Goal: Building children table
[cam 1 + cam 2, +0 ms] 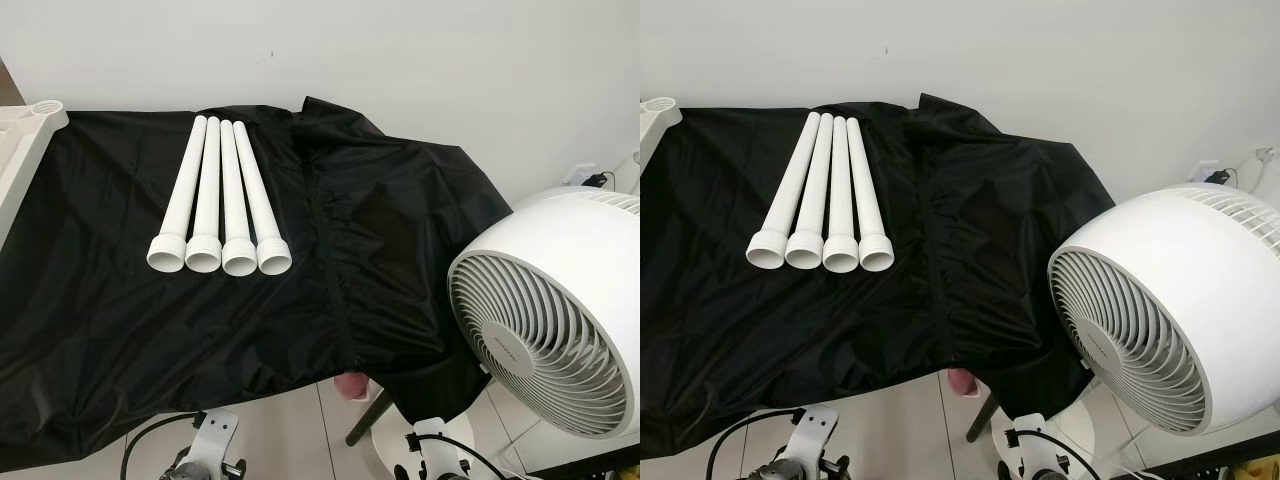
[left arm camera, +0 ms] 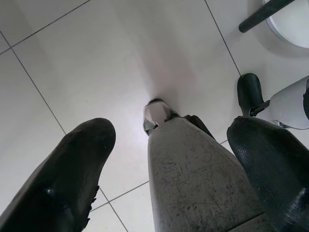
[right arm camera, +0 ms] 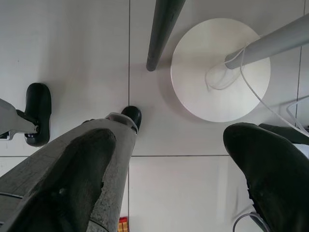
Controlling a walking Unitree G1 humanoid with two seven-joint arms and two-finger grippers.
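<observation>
A black, glossy fabric sheet [image 1: 120,330] drapes the work surface against a white wall. To the right stands one large round white plastic fan [image 1: 560,320] with a slatted grille; its round white base plate [image 3: 219,67] rests on the pale tiled floor [image 2: 96,63]. One white plastic tabletop panel [image 1: 25,135] juts in at the far left edge.

On the sheet lie four white plastic tubular table legs [image 1: 222,200], side by side and touching, long axes running away from the robot toward the wall, wide threaded collars facing it.

The left gripper [image 2: 169,159] and the right gripper [image 3: 169,169] both hang low, pointing at the floor, black fingers spread wide with nothing between them. The legs lie ahead of and above both grippers, left of centre, so the left arm is judged the nearer for a first reach.
</observation>
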